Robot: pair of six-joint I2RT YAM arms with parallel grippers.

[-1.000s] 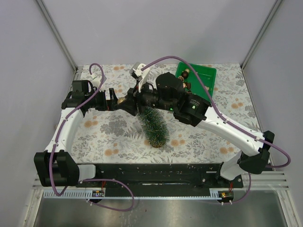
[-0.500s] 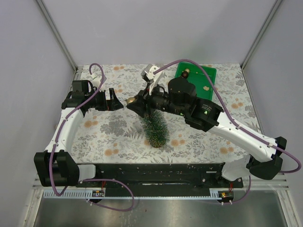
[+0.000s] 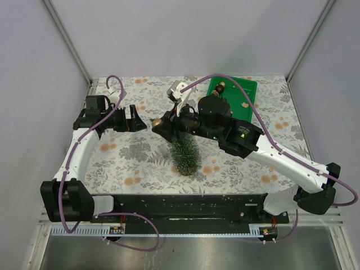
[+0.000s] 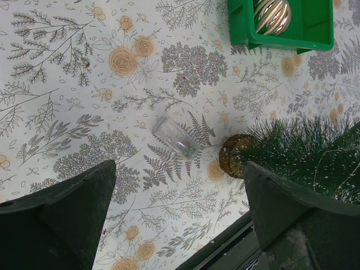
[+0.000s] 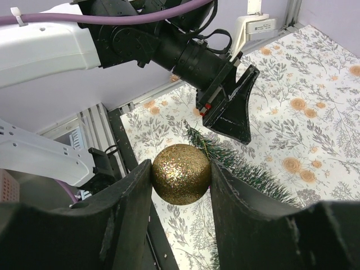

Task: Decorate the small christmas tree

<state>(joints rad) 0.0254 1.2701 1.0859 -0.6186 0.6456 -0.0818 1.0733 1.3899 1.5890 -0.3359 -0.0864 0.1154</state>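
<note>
My right pincer (image 5: 181, 185) is clamped on a gold ball (image 5: 181, 174), poised above the tree (image 3: 184, 153), which stands in the middle of the table (image 3: 129, 163), so I can seat it near the top. The left pincer (image 4: 180, 208) gapes wide and empty nearby, ready to steady.

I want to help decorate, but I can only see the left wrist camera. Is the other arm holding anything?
Observer: Yes. The right gripper is shut on a round gold glitter ball.
Child: Is it close to the tree?
Observer: Very close. From above, the ball sits right by the top of the small dark green bristly christmas tree, on its left side.
Child: Where's my arm, then?
Observer: Your left gripper is just left of the ball, pointing at it. The right wrist camera shows a gap between them.
</note>
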